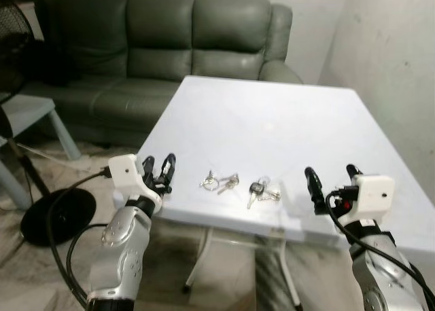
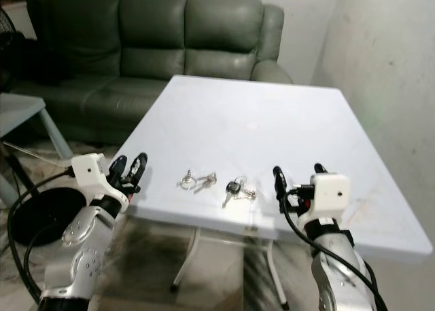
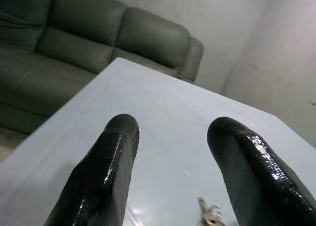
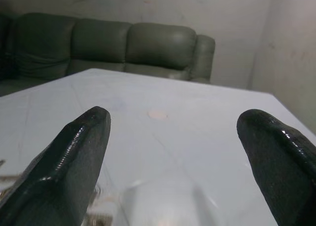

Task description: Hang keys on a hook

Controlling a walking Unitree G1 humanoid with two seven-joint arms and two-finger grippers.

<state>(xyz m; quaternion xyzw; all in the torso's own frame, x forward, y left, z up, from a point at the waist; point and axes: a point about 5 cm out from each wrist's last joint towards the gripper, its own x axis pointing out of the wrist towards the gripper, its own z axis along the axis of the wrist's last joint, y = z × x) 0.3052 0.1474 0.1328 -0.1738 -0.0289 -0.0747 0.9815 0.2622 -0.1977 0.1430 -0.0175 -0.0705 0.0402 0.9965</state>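
- Right gripper hovers at the near edge of the white table, fingers spread wide with nothing between them — we read it as ready to reach, not yet committed.
- Our target could be either of two bunches lying near that front edge: the keys with the black head, just to the left of this gripper, and the silver keys on a ring beyond them, toward the middle.
- We judge the right arm the nearer one to the black-headed bunch; its longest key runs roughly toward the table's front edge, so a grasp across it would suit.
- Left gripper sits at the table's left front corner, also parted and empty; the silver bunch lies to its right, a little apart.
- Both forearms rise from below the table edge, fingers pointing forward over the top, toward the green sofa.
- We see no hook here, so where the keys must go remains unknown.
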